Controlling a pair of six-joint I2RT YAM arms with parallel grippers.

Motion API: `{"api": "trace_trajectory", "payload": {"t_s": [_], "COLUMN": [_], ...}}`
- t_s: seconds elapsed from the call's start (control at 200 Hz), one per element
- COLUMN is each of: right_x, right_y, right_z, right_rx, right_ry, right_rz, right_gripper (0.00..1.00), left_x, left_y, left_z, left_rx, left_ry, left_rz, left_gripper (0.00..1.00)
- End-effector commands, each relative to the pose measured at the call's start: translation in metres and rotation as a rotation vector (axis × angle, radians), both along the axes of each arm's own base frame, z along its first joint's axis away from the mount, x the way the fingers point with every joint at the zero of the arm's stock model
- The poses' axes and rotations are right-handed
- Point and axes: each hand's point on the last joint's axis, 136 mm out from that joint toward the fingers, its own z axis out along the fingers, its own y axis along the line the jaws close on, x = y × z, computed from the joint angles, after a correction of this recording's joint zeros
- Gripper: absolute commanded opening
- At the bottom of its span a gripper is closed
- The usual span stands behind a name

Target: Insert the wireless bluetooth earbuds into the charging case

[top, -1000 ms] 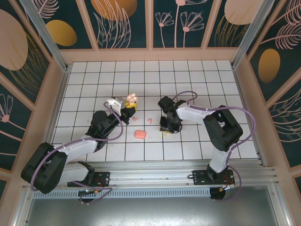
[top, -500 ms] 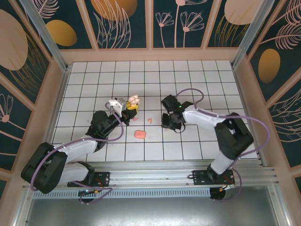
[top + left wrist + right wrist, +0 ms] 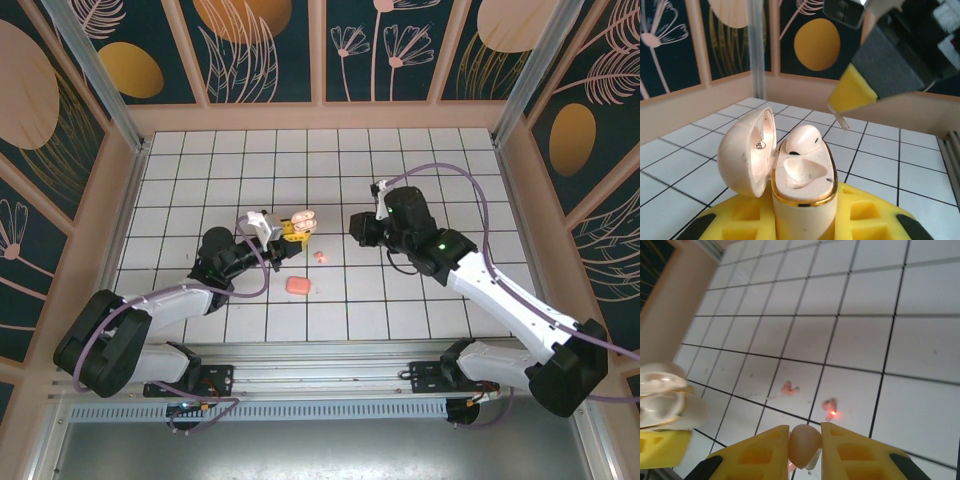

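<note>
My left gripper (image 3: 801,220) is shut on the beige charging case (image 3: 802,172), held upright with its lid swung open to the left. One whitish-beige earbud (image 3: 802,139) sits in the far socket; the near socket is bare. My right gripper (image 3: 805,432) is shut on a second whitish-beige earbud (image 3: 805,444). In the top view the right gripper (image 3: 360,228) hangs just right of the case (image 3: 302,218) and the left gripper (image 3: 288,234), a small gap between them. Two pink earbuds (image 3: 788,388) (image 3: 829,406) lie on the tiles below.
A salmon case (image 3: 297,285) lies shut on the white tiled floor (image 3: 440,160) in front of the left gripper. The pink buds (image 3: 320,256) rest between it and the right gripper. Wooden walls ring the floor.
The right gripper has shut on the beige earbud, risen off the tiles and swung back toward the case. The left gripper has carried the open case a little to the right.
</note>
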Motion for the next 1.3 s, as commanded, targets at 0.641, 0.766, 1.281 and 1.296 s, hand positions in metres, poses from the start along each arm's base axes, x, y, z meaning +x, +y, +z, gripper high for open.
{"api": "trace_trajectory", "payload": {"t_s": [0.641,0.766,1.281,1.296], "right_x": [-0.023,-0.025,-0.031,-0.031], "right_y": [0.087,0.092,0.105,0.105], "right_z": [0.091,0.083,0.067,0.067], "right_rx": [0.074,0.077,0.091,0.091], "right_ry": [-0.303,-0.295,-0.275,-0.275], "right_rz": [0.331,0.335,0.378,0.378], "right_gripper": [0.2,0.2,0.2,0.2], "left_x": [-0.011,-0.011,-0.011,-0.011], "left_y": [-0.016,-0.016,-0.016,-0.016], "left_z": [0.026,0.029,0.038,0.038], "left_rx": [-0.04,-0.053,-0.088,-0.09], "left_ry": [-0.108,-0.106,-0.1,-0.101], "left_rz": [-0.104,-0.105,-0.099,-0.1], "left_gripper": [0.04,0.04,0.04,0.04]}}
